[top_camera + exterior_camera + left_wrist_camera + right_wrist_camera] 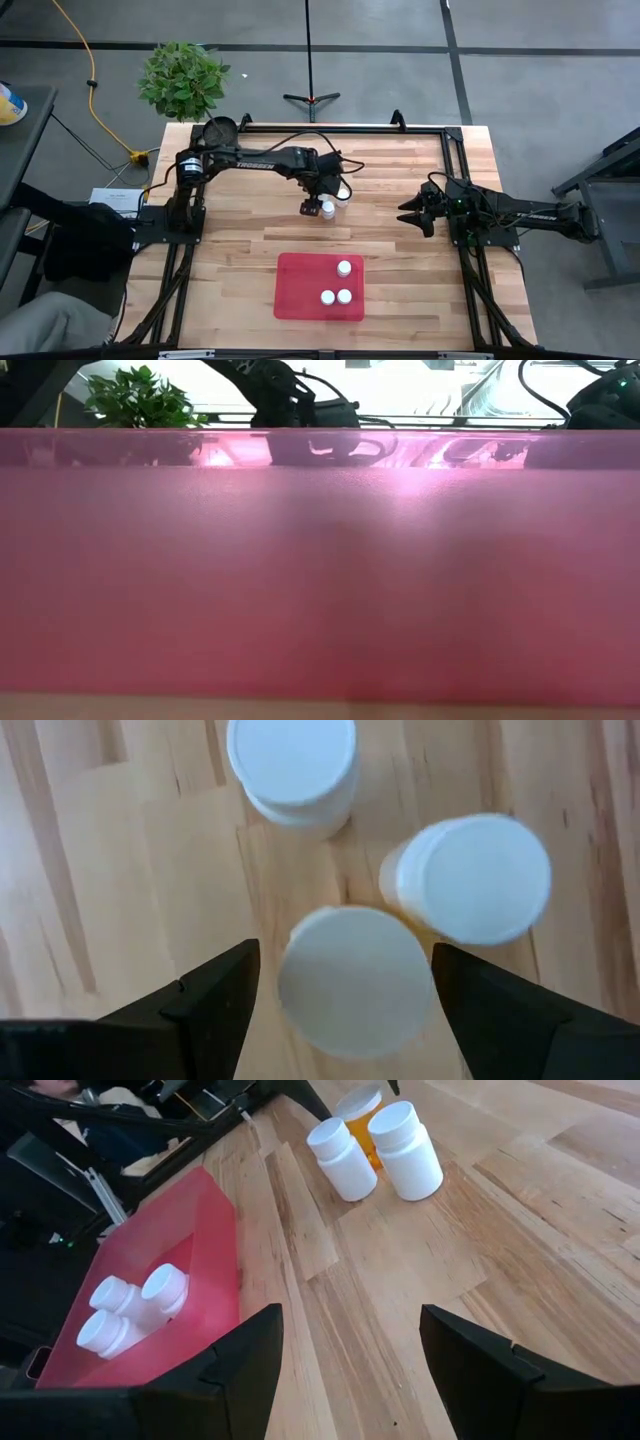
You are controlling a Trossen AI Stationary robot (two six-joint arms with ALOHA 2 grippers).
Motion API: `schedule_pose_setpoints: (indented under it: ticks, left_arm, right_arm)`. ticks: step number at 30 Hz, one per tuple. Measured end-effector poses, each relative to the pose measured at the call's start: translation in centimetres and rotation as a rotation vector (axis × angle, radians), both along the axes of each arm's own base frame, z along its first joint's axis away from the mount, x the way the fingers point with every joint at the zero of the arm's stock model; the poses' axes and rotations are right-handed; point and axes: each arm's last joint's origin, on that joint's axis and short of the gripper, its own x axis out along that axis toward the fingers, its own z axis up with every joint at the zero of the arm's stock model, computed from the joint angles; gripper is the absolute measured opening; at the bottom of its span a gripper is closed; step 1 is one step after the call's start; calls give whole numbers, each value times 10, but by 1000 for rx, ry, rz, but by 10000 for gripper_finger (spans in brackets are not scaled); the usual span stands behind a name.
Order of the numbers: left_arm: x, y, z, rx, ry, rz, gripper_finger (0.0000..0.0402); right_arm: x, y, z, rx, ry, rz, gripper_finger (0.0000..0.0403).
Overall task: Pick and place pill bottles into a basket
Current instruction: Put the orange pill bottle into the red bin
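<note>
Pill bottles, high view: I count three white caps inside the basket (300, 290) near the front of the table (400, 190); more bottles (335, 205) stand mid-table.
Left arm, high view: it reaches in from the left; left gripper (318, 208) is over the mid-table cluster.
Right arm, high view: right gripper (412, 215) waits at the right side, well apart from any bottle.
Surroundings, high view: a potted plant (183, 78) and a small dark pot (219, 130) sit at the far left corner.
Low view: I see almost only the basket's red wall; bottles are hidden, arms are dark shapes above.
Left wrist view: I see three bottles upright; one white cap (352, 980) sits between my spread fingers (215, 995), gaps either side, nothing gripped.
Right wrist view: my jaws stand part open and empty; only here one amber bottle (362, 1118) shows behind two white ones, the basket beside them.
</note>
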Motion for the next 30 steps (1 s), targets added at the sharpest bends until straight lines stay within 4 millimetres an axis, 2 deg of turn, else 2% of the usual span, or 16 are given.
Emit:
schedule_pose_setpoints:
  ticks: [5, 15, 25, 30]
  left_arm:
    - [2, 0, -8, -10, 16, 9, 328]
    - [2, 1, -9, -8, 21, 23, 325]
    - [3, 1, -9, -13, 15, 45, 244]
    - [3, 1, -9, -20, 14, 67, 240]
  right_arm:
    - [0, 0, 0, 0, 0, 0, 226]
    - [0, 0, 0, 0, 1, 0, 226]
    - [0, 0, 0, -3, 1, 2, 226]
    - [0, 0, 0, -3, 1, 2, 226]
